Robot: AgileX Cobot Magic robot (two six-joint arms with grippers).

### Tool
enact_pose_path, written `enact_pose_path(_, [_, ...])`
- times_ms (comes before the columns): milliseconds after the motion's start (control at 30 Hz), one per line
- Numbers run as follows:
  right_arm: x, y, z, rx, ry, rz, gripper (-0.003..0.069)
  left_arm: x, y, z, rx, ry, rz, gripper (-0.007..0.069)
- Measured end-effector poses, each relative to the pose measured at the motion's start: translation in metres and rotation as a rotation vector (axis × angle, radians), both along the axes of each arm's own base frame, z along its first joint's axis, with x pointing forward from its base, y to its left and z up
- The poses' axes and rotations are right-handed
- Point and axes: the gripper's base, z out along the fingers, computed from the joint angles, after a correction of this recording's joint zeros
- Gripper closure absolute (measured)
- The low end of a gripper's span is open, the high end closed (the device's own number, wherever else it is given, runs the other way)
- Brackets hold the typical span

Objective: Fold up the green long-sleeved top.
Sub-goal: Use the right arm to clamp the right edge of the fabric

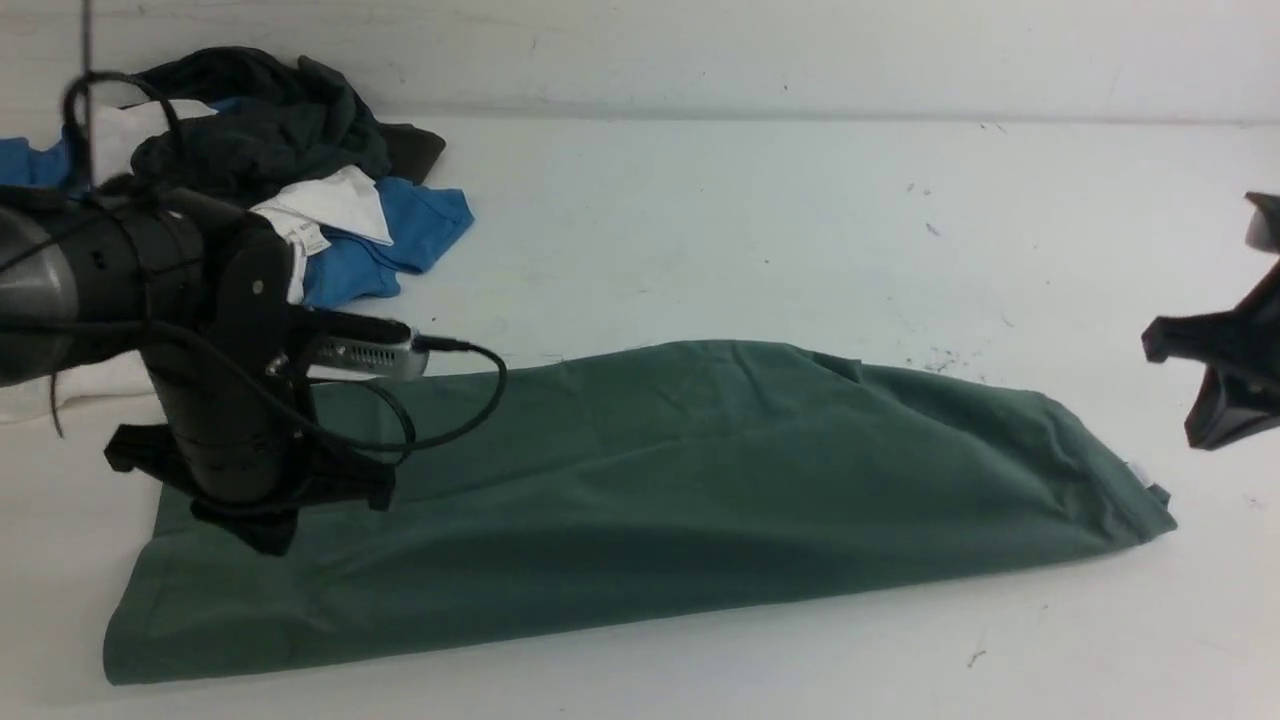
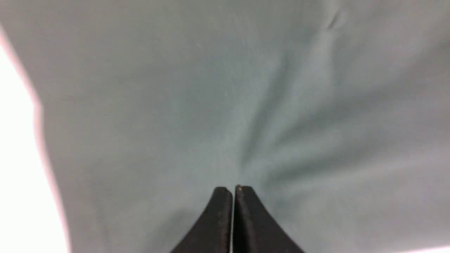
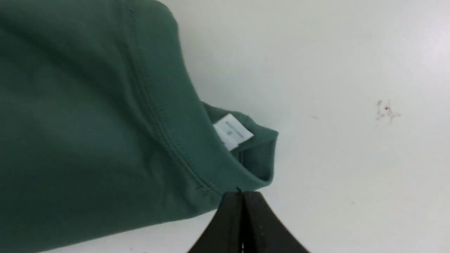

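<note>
Hand (L) [image 1: 262, 532] tip-down at grn top [image 1: 680, 480]

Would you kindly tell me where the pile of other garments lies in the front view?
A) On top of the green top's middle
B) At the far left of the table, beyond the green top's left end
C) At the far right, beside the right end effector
B: the pile of blue, white and dark garments lies at the far left of the table, beyond the left end of the green long-sleeved top.
</note>
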Motion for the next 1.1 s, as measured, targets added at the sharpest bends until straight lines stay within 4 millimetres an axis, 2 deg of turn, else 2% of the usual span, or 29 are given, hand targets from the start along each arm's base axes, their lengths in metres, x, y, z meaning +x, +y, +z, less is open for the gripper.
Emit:
enact_pose_path(33, [0.004,0.002,0.004,0.007,-0.013,0.017,0.0635,-0.005,0.001,0.015,-0.008,-0.038,-0.004,0.0628])
enact_pose_path(100, [0.008,0.007,0.007,0.009,-0.024,0.048,0.0590,-0.013,0.003,0.029,-0.011,-0.059,-0.010,0.0628])
enact_pose_path(167, [0.015,0.012,0.005,0.004,-0.027,0.090,0.0507,-0.022,0.005,0.042,-0.013,-0.068,-0.022,0.0628])
enact_pose_path(367, [0.042,0.023,-0.027,0.008,0.018,0.147,0.0181,-0.063,0.008,0.087,-0.097,-0.101,-0.078,0.0628])
enact_pose_path(433, [0.052,0.023,-0.042,0.009,0.045,0.154,0.0098,-0.075,0.008,0.101,-0.130,-0.134,-0.101,0.0628])
enact_pose_path(500, [0.056,0.022,-0.049,0.006,0.063,0.159,0.0070,-0.083,0.008,0.109,-0.160,-0.161,-0.110,0.0628])
enact_pose_path(600, [0.066,0.021,-0.073,0.007,0.138,0.184,0.0036,-0.104,0.010,0.129,-0.202,-0.231,-0.126,0.0628])
enact_pose_path(700, [0.071,0.021,-0.087,0.004,0.173,0.207,0.0061,-0.119,0.013,0.142,-0.220,-0.285,-0.132,0.0628])
enact_pose_path(767, [0.073,0.020,-0.088,-0.001,0.172,0.230,0.0123,-0.129,0.015,0.149,-0.228,-0.314,-0.135,0.0628])
enact_pose_path(800, [0.074,0.020,-0.089,-0.005,0.170,0.245,0.0186,-0.132,0.016,0.151,-0.229,-0.318,-0.136,0.0628])
enact_pose_path(833, [0.074,0.020,-0.089,-0.005,0.170,0.246,0.0198,-0.133,0.016,0.152,-0.229,-0.320,-0.136,0.0628])
enact_pose_path(867, [0.074,0.020,-0.089,-0.002,0.168,0.247,0.0326,-0.136,0.017,0.154,-0.231,-0.329,-0.137,0.0628])
enact_pose_path(900, [0.074,0.020,-0.089,-0.002,0.168,0.247,0.0365,-0.137,0.017,0.154,-0.232,-0.331,-0.137,0.0628])
enact_pose_path(933, [0.074,0.021,-0.089,0.003,0.168,0.245,0.0446,-0.138,0.017,0.155,-0.234,-0.336,-0.138,0.0628])
enact_pose_path(967, [0.074,0.021,-0.088,0.007,0.169,0.236,0.0559,-0.139,0.017,0.155,-0.233,-0.336,-0.139,0.0628])
enact_pose_path(1000, [0.074,0.021,-0.087,0.004,0.169,0.225,0.0612,-0.139,0.018,0.155,-0.233,-0.334,-0.139,0.0628])
enact_pose_path(1067, [0.073,0.019,-0.082,-0.009,0.162,0.210,0.0642,-0.140,0.018,0.155,-0.233,-0.333,-0.139,0.0628])
enact_pose_path(1100, [0.071,0.015,-0.072,-0.047,0.149,0.181,0.0650,-0.140,0.018,0.155,-0.232,-0.332,-0.140,0.0628])
